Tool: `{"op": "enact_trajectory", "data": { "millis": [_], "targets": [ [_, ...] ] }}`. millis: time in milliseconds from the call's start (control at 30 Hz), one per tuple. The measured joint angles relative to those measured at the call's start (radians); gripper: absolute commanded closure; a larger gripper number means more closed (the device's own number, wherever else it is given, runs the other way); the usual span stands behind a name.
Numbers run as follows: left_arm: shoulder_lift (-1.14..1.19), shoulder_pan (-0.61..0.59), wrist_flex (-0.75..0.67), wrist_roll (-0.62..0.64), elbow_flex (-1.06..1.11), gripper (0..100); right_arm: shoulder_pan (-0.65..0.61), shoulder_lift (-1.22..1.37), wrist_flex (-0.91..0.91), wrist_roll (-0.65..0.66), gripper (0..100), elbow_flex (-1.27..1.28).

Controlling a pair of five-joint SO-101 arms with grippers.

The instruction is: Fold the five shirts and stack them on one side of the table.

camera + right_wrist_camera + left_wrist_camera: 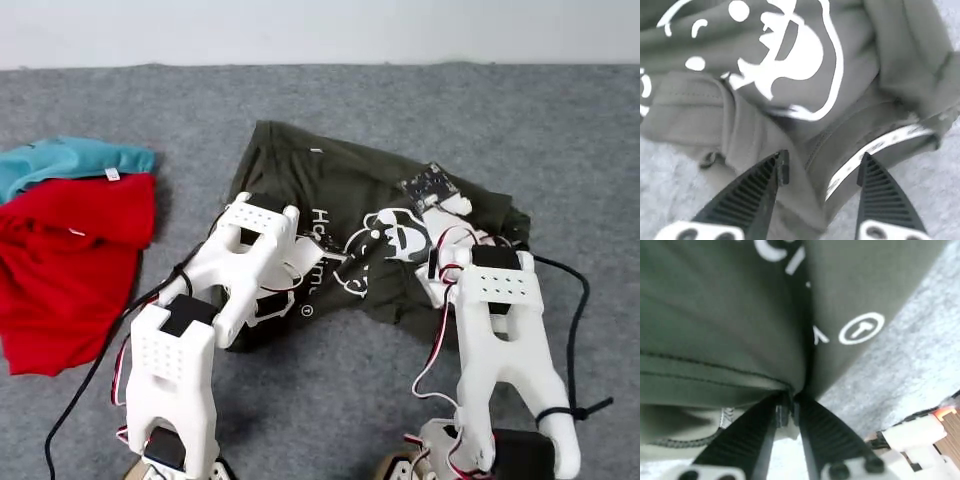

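Note:
A crumpled olive shirt [345, 185] with a white skull print lies in the middle of the grey table. My left gripper [788, 407] is shut on a fold of the olive shirt [730, 325] near its lower hem, beside a small white circle mark [861, 329]. In the high view the left gripper [300, 275] sits over the shirt's near left part. My right gripper [824, 167] stands open just above the olive shirt [700, 115], close to the skull print [790, 55] and a neck label [875, 147]. From above, the right gripper [432, 255] is at the shirt's right side.
A red shirt [70, 260] lies on a teal shirt [65, 158] at the table's left edge. Bare grey carpet [560, 140] stretches behind and to the right. Cables [575, 330] trail beside both arm bases.

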Motion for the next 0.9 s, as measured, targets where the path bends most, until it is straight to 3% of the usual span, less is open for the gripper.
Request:
{"op": "enact_trajectory", "data": {
  "millis": [167,333,667,900],
  "targets": [
    [0.005,0.000,-0.044,0.000,0.003,99,-0.041,0.000,0.127,-0.008,76.8,0.000],
    [0.005,0.000,-0.057,0.000,0.011,99,-0.080,0.000,0.121,-0.011,76.8,0.002],
    [0.006,0.000,-0.057,0.000,0.009,99,-0.034,0.000,-0.222,-0.011,76.8,0.153],
    [0.006,0.000,-0.063,0.000,0.012,99,0.098,0.000,-0.307,-0.011,76.8,0.130]
  ]
}}
